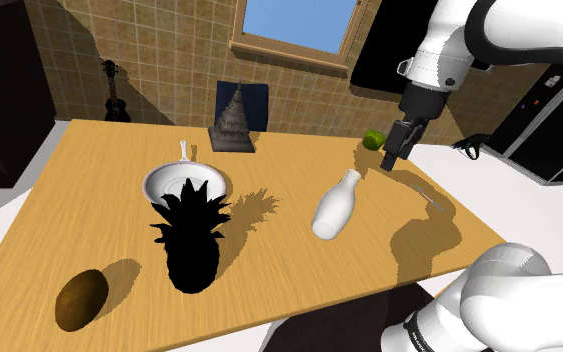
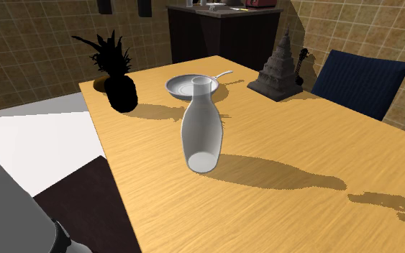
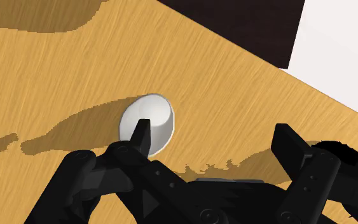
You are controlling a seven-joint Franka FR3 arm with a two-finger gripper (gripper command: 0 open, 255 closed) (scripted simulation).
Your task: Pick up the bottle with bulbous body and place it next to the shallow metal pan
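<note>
A white bottle [image 1: 336, 205] with a narrow neck and a bulbous body stands on the wooden table [image 1: 99, 190], to the right of a shallow grey pan [image 1: 186, 183] in the shoulder view. In the second exterior view the bottle [image 2: 202, 129] stands nearer the camera than the pan [image 2: 190, 86]. My black gripper [image 1: 390, 161] hangs well above the table, off to the bottle's right in the shoulder view. From the wrist, the bottle [image 3: 149, 121] appears end-on, far below, beside one fingertip [image 3: 141, 130]. The gripper [image 3: 214, 137] is open with nothing between its fingers.
A black pineapple [image 1: 191, 240] stands just in front of the pan, and a brown oval fruit [image 1: 81, 298] lies near the table's front left corner. A grey pyramid statue [image 1: 233, 122] and a blue chair [image 2: 359, 83] are at the far edge. A green fruit [image 1: 372, 140] lies near the gripper.
</note>
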